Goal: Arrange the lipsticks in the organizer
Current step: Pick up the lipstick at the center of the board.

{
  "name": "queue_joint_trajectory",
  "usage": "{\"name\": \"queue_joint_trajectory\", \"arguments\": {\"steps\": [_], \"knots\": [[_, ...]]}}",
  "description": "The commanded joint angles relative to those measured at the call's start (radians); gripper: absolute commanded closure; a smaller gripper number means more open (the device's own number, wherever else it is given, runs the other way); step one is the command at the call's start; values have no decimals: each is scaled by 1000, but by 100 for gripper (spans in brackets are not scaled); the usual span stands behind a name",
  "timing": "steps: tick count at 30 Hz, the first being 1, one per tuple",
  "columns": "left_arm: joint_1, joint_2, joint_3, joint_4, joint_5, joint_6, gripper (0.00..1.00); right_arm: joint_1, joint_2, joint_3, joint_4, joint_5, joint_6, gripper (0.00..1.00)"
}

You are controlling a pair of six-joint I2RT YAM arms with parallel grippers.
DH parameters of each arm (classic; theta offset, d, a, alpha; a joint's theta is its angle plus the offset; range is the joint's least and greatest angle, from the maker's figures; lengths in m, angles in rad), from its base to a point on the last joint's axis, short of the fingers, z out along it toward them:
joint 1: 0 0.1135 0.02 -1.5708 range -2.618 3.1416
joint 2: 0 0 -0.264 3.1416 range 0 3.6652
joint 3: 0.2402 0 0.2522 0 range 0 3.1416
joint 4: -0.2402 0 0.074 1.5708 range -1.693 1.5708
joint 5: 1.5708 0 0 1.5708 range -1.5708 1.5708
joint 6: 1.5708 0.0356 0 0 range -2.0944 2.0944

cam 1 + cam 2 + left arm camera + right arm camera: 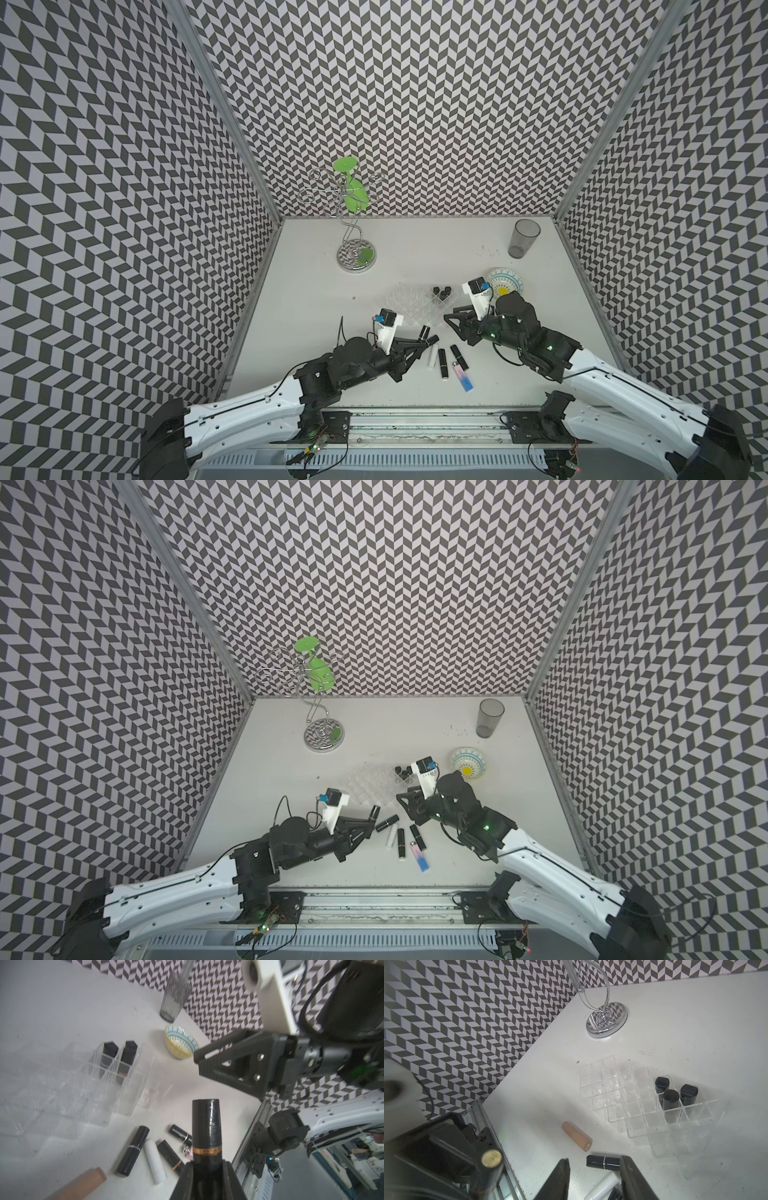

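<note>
Left pincer (205,1167) is clamped on a black gold-banded lipstick (205,1126), near loose lipsticks (442,361) lying on the counter (316,316); right pincer (595,1174) hangs empty, jaws apart, just beside the clear organizer (409,305), where three black tubes (670,1095) stand.

We see a white bench (415,249) carrying the organizer (409,305) at centre, loose lipsticks (442,360) nearer, a tumbler (524,239) and bowl (505,282) far right, and a wire stand (356,257) far left.
</note>
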Motion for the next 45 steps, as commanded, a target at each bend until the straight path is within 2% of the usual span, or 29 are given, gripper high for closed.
{"name": "queue_joint_trajectory", "arguments": {"steps": [1, 4, 7, 11, 12, 14, 16, 18, 20, 24, 27, 31, 36, 39, 42, 45], "knots": [[38, -57, -20, 67, 87, -7, 99, 0, -51, -23, 90, -6, 13, 56], [63, -76, -47, 104, 144, 24, 99, 0, -77, -25, 93, -30, 9, 56], [57, -83, -109, 248, 194, 195, 100, 0, -98, -19, 83, -48, 8, 56], [-23, -92, -252, 460, -30, 491, 100, -1, -139, -3, 39, 5, -2, 56], [-34, -92, -286, 525, -38, 562, 100, -1, -147, 1, 29, 15, -6, 56], [-45, -96, -353, 665, 1, 735, 100, -1, -160, 10, 6, 23, -11, 56], [-44, -102, -388, 739, 24, 847, 100, -2, -163, 22, -15, 17, -3, 56], [-35, -114, -404, 772, 57, 937, 100, -1, -168, 27, -38, -2, 23, 56], [-9, -130, -402, 757, 147, 1022, 100, -1, -181, 9, -38, -43, 81, 56], [54, -117, -352, 704, 219, 1008, 100, 2, -223, -87, 108, -129, 204, 57], [64, -27, -337, 724, 247, 1052, 100, 3, -264, -148, 231, -103, 261, 58], [68, 120, -284, 703, 281, 1152, 100, 3, -232, -227, 453, -75, 248, 58], [91, 173, -278, 745, 283, 1150, 100, 3, -103, -120, 345, -92, 138, 58], [113, 175, -253, 699, 278, 1149, 100, 3, -85, -133, 353, -98, 116, 57], [133, 197, -244, 711, 280, 1095, 100, 3, -98, -166, 352, -83, 117, 57], [150, 253, -168, 652, 271, 952, 100, 4, -139, -199, 349, -59, 117, 57]]}}
